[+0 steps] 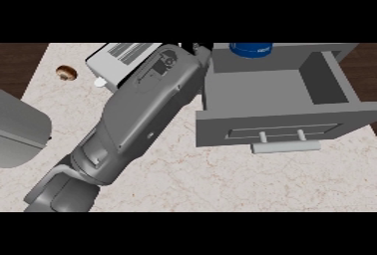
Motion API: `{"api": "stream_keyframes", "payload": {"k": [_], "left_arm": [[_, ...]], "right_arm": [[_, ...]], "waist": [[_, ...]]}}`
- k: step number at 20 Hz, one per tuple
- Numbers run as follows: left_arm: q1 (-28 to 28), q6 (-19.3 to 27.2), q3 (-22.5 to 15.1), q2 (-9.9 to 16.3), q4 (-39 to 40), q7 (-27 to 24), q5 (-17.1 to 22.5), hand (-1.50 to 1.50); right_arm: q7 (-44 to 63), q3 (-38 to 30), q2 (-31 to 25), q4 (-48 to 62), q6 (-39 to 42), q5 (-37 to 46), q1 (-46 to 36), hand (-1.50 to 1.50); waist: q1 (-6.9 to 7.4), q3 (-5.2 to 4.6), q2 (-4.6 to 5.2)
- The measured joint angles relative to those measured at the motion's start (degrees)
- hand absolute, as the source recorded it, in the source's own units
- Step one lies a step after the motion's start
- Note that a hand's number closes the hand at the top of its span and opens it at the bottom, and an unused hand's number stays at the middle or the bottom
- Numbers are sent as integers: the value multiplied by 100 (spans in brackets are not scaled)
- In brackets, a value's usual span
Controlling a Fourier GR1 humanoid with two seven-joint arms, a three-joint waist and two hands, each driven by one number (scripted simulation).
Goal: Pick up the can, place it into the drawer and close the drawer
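A blue can (251, 49) hangs in the air over the far end of the open grey drawer (221, 94), cut off by the view's upper edge. The drawer is pulled out toward me, its front panel and bar handle (285, 145) facing the near side. My left forearm (143, 109) stretches from the lower left up to the drawer's far left corner. Only a small black part of my left hand (194, 48) shows there, just left of the can and outside the drawer's left wall. Whether it touches the can is hidden. My right hand does not show.
A grey and white toaster-like appliance (117, 59) lies partly under my forearm at the back. A small brown pastry (66, 72) sits at the counter's far left. A large grey rounded shape (21, 129) fills the left edge. Marble counter (221, 184) spreads before the drawer.
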Motion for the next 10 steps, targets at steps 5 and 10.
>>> {"api": "stream_keyframes", "payload": {"k": [5, 10], "left_arm": [[-214, 164, -409, 0, 418, -230, 488, 150], [-334, 180, -714, -1, 736, -372, 901, 150]], "right_arm": [[-24, 69, 16, 38, 55, 47, -47, -150], [121, 36, -94, 28, -47, -48, -177, -150]], "waist": [[-64, 3, 14], [-87, 3, 23]]}}
